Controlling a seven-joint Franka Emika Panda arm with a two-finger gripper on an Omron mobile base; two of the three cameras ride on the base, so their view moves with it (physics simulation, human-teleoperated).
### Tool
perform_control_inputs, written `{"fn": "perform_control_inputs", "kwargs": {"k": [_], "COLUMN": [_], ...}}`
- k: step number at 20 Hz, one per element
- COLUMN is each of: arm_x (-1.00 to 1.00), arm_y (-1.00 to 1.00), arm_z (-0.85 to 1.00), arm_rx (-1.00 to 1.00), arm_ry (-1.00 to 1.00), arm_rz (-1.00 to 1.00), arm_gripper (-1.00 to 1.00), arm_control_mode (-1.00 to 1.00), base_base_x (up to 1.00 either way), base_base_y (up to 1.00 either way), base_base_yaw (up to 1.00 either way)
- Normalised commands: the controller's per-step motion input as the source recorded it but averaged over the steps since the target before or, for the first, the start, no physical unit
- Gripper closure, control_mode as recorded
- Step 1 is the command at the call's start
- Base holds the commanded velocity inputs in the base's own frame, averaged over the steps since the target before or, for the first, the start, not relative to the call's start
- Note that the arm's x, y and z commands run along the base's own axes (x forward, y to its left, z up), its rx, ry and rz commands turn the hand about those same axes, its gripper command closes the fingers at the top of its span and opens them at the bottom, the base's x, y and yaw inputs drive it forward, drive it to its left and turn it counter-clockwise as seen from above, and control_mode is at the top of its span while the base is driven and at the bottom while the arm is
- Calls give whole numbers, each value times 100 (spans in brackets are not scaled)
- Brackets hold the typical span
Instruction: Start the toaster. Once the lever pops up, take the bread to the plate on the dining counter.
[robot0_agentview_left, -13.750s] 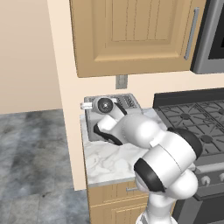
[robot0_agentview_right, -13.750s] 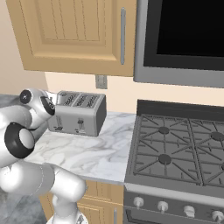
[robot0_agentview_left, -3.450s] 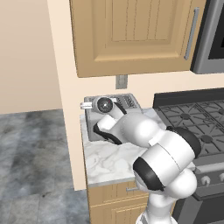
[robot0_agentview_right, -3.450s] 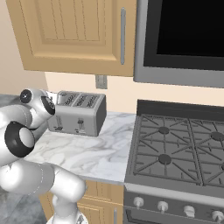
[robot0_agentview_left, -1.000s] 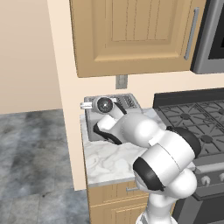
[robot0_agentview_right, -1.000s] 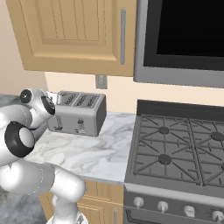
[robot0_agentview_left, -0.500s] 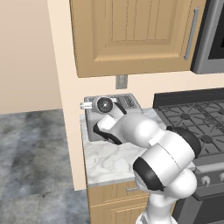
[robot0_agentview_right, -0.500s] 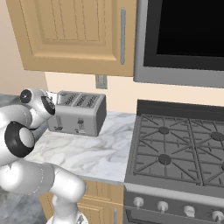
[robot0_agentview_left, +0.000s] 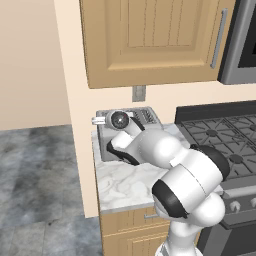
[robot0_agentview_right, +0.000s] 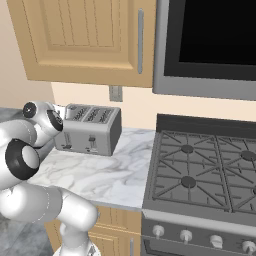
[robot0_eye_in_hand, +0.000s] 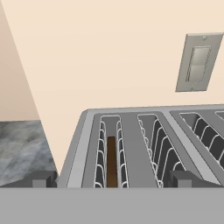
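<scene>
Spread wide apart, the jaws of the gripper hold nothing. In the hand view the two dark fingertips stand far from each other, one on each side of the toaster's left two slots, looking down along the slots.

The toaster is a grey metal box with four slots. It sits at the back of the small marble worktop, near the wall, under the wooden cabinet. A grey wall switch is on the wall just above and behind it. On its front face there are two slider levers and two small knobs.

The bread is a thin dark brown slice. It stands on its edge, low down inside the slot at the left of the hand view, between the white wire guides. The other slots look bare.

To the right of the worktop is a dark gas stove. In the left base view the white arm bends over the worktop, and its hand hides part of the toaster.
</scene>
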Motion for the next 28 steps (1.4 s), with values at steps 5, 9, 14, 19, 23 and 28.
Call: {"fn": "perform_control_inputs", "kwargs": {"k": [5,9,14,19,23,28], "arm_x": [0,0,0,0,0,0], "arm_y": [0,0,0,0,0,0], "arm_z": [0,0,0,0,0,0], "arm_rx": [0,0,0,0,0,0], "arm_ry": [0,0,0,0,0,0], "arm_rz": [0,0,0,0,0,0], "arm_gripper": [-100,-100,-100,-100,-100,-100], "arm_control_mode": [-100,-100,-100,-100,-100,-100], "base_base_x": [0,0,0,0,0,0], "base_base_y": [0,0,0,0,0,0], "base_base_yaw": [0,0,0,0,0,0]}}
